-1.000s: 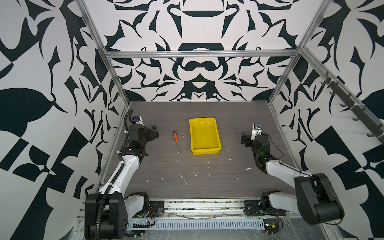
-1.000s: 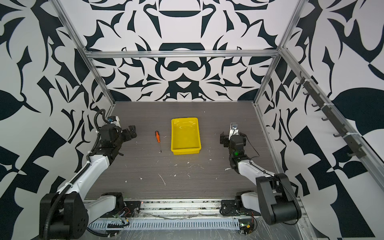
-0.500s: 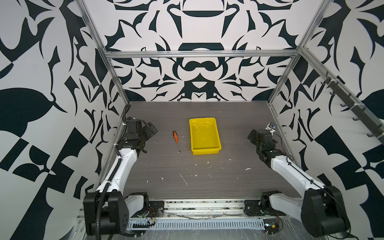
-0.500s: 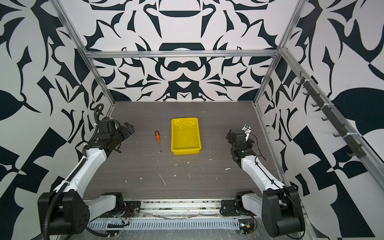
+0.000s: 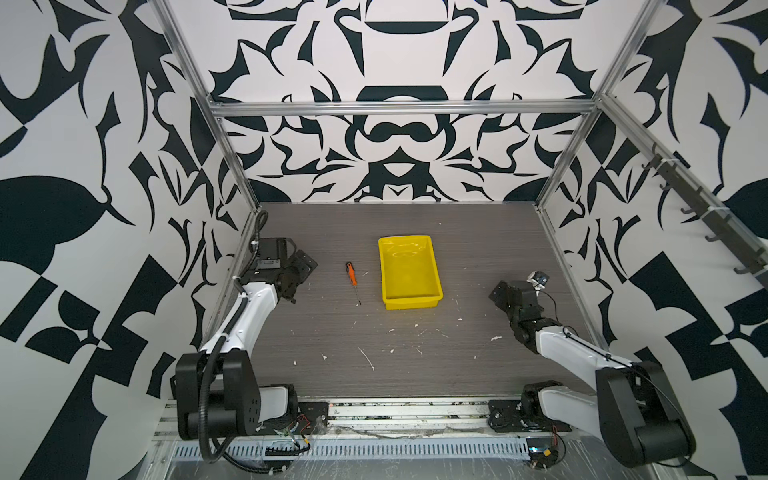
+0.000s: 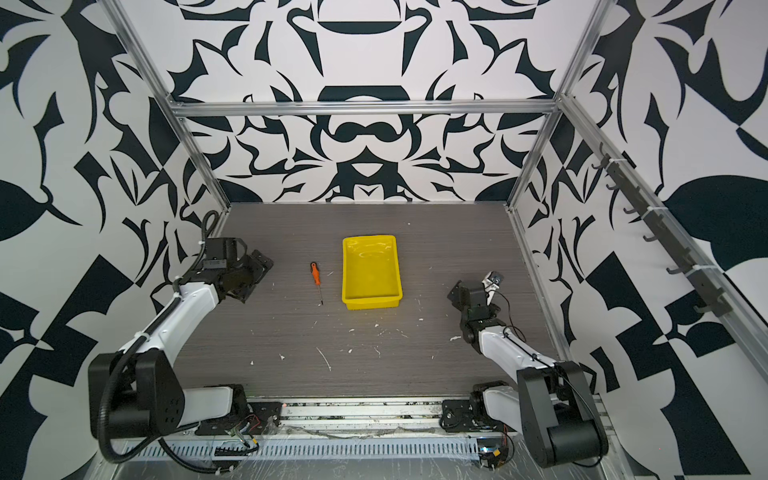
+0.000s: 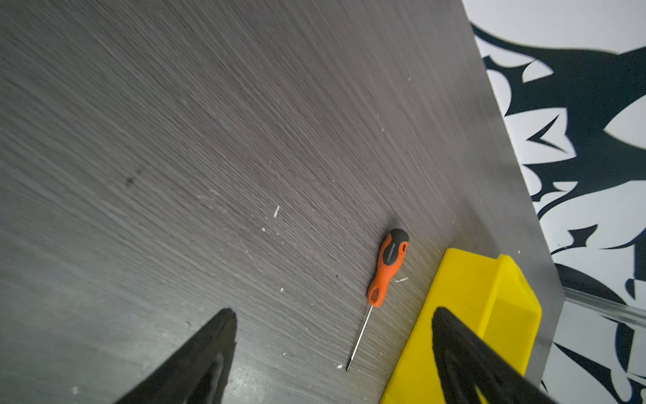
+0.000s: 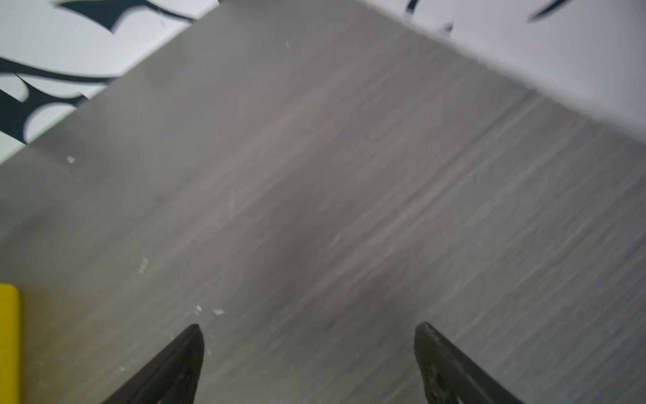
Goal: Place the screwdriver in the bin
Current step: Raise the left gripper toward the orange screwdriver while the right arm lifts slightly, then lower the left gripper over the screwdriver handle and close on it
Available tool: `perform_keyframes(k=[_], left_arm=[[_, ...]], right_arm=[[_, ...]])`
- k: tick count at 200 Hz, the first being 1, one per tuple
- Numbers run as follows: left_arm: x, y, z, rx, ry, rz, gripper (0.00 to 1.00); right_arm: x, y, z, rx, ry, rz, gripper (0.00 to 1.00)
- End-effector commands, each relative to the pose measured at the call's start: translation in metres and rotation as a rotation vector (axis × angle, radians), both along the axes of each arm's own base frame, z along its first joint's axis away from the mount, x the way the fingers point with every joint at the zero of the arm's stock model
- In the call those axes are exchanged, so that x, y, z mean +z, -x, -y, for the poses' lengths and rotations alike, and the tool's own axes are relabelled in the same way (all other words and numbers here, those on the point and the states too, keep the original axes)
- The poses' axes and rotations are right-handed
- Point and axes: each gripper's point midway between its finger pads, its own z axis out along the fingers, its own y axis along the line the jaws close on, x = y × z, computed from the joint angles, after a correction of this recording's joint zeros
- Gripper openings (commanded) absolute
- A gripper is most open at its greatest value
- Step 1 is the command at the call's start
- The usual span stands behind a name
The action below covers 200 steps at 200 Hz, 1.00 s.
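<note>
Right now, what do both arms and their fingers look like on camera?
Both arms match: the left arm and right arm have white links with black joints and black bases. A black ribbed hose runs along the left arm; a thin black wire runs along the right. The left fingers and right fingers are black and taper to points.

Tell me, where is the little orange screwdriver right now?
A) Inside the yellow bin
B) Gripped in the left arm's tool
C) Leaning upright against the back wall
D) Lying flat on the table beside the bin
D: in both top views the screwdriver lies flat on the table, a little to the left of the bin and not touching it.
</note>
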Motion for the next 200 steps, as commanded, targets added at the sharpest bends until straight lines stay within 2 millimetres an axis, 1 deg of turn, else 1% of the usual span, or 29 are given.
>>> perform_keyframes(k=[1, 5, 7, 8, 9, 19, 33, 57, 69, 91, 119, 135, 165, 200], left_arm=[[-0.002, -0.010, 0.033, -0.046, 0.018, -0.008, 0.86], [-0.002, -0.012, 0.039, -0.057, 0.009, -0.011, 0.86], [-0.003, -0.014, 0.042, -0.062, 0.005, -0.012, 0.83], [-0.005, -0.014, 0.045, -0.070, 0.004, -0.019, 0.83], [-0.003, -0.015, 0.044, -0.067, 0.001, -0.014, 0.81], [-0.007, -0.021, 0.057, -0.093, -0.015, -0.024, 0.76], [-0.014, -0.028, 0.068, -0.112, -0.014, -0.051, 0.75], [-0.022, -0.037, 0.079, -0.134, 0.014, -0.083, 0.70], [-0.027, -0.039, 0.083, -0.149, 0.018, -0.096, 0.69], [-0.037, -0.041, 0.091, -0.168, 0.018, -0.122, 0.65], [-0.047, -0.038, 0.106, -0.195, 0.016, -0.145, 0.65], [-0.050, -0.039, 0.113, -0.213, 0.016, -0.153, 0.68], [-0.057, -0.043, 0.113, -0.214, -0.004, -0.190, 0.69], [-0.057, -0.048, 0.108, -0.193, -0.061, -0.188, 0.69]], right_arm=[[0.029, -0.028, -0.014, 0.020, -0.085, 0.129, 0.96], [0.028, -0.029, -0.015, 0.024, -0.095, 0.122, 0.96], [0.027, -0.029, -0.017, 0.027, -0.101, 0.120, 0.96], [0.027, -0.029, -0.017, 0.028, -0.103, 0.119, 0.96], [0.026, -0.029, -0.018, 0.030, -0.104, 0.115, 0.96], [0.026, -0.032, -0.021, 0.047, -0.117, 0.120, 0.96], [0.027, -0.035, -0.024, 0.057, -0.120, 0.125, 0.95], [0.031, -0.034, -0.023, 0.058, -0.111, 0.124, 0.95], [0.033, -0.033, -0.023, 0.060, -0.108, 0.133, 0.95], [0.035, -0.031, -0.023, 0.066, -0.103, 0.141, 0.95], [0.032, -0.029, -0.020, 0.055, -0.096, 0.136, 0.95], [0.028, -0.030, -0.023, 0.066, -0.109, 0.125, 0.95], [0.031, -0.036, -0.027, 0.080, -0.123, 0.127, 0.94], [0.032, -0.033, -0.026, 0.071, -0.127, 0.144, 0.94]])
